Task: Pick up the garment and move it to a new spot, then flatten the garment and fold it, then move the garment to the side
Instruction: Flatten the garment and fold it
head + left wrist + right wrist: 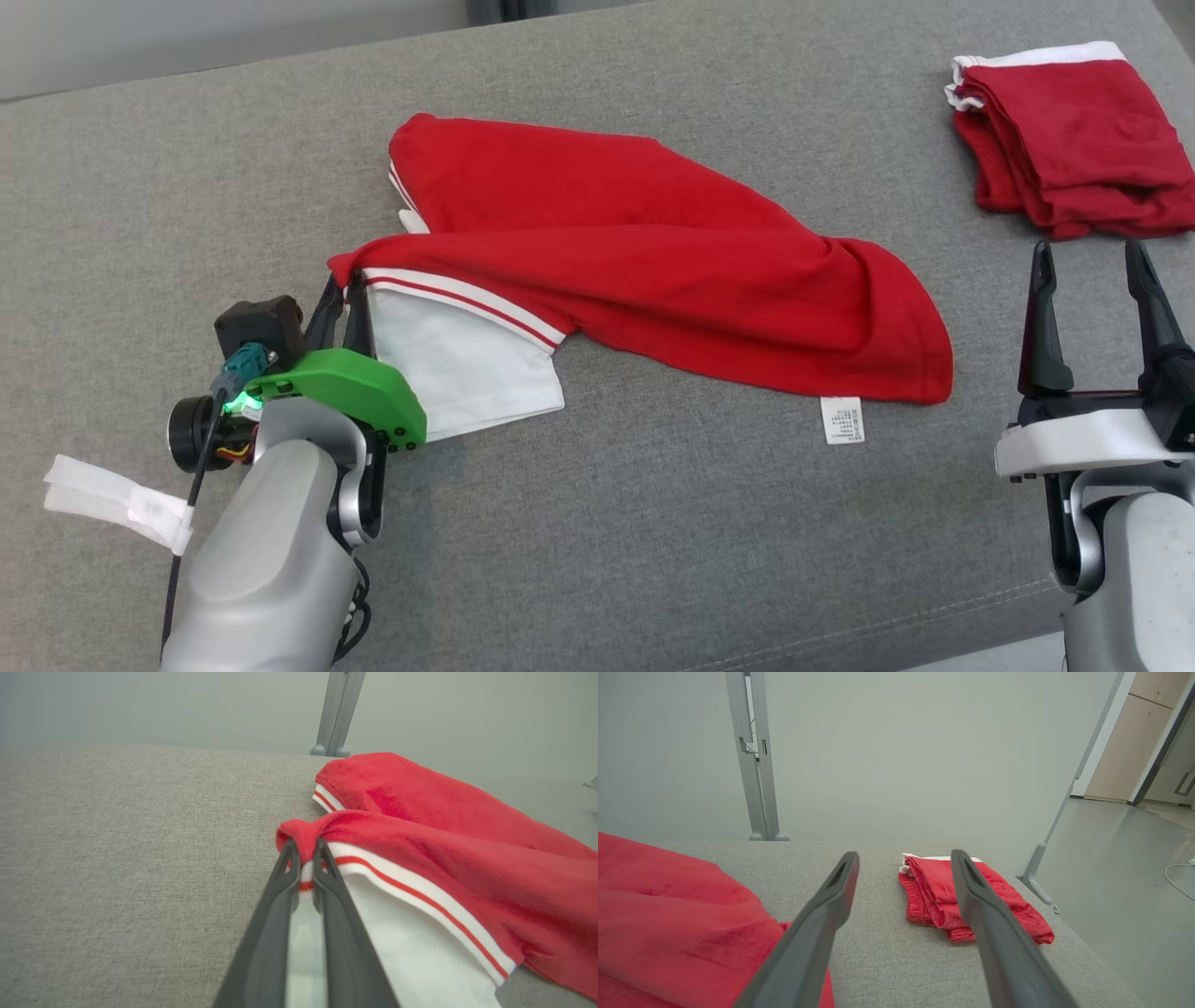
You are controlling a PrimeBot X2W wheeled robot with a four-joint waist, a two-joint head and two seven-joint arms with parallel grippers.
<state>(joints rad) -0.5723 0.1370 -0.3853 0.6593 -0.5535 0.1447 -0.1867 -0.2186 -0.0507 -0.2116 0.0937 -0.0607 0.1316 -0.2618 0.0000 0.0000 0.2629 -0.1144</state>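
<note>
A red garment [653, 252] with a white panel and red-and-white trim lies crumpled across the middle of the grey cushioned surface [653, 523]. My left gripper [342, 283] is shut on the garment's left corner, where red cloth bunches over the trim; the left wrist view shows the garment [444, 858] pinched between the closed fingers of the left gripper [304, 851]. My right gripper [1092, 257] stands open at the right, apart from the garment's hem, with nothing between its fingers [840, 882]. A white care label [842, 419] hangs from the near hem.
A second red garment [1074, 131], folded, with white trim, rests at the far right corner; it also sits just beyond my right gripper [903, 858] as a folded red pile [934, 896]. A white tape strip [112, 499] dangles by my left arm. The surface's right edge drops to the floor [1120, 882].
</note>
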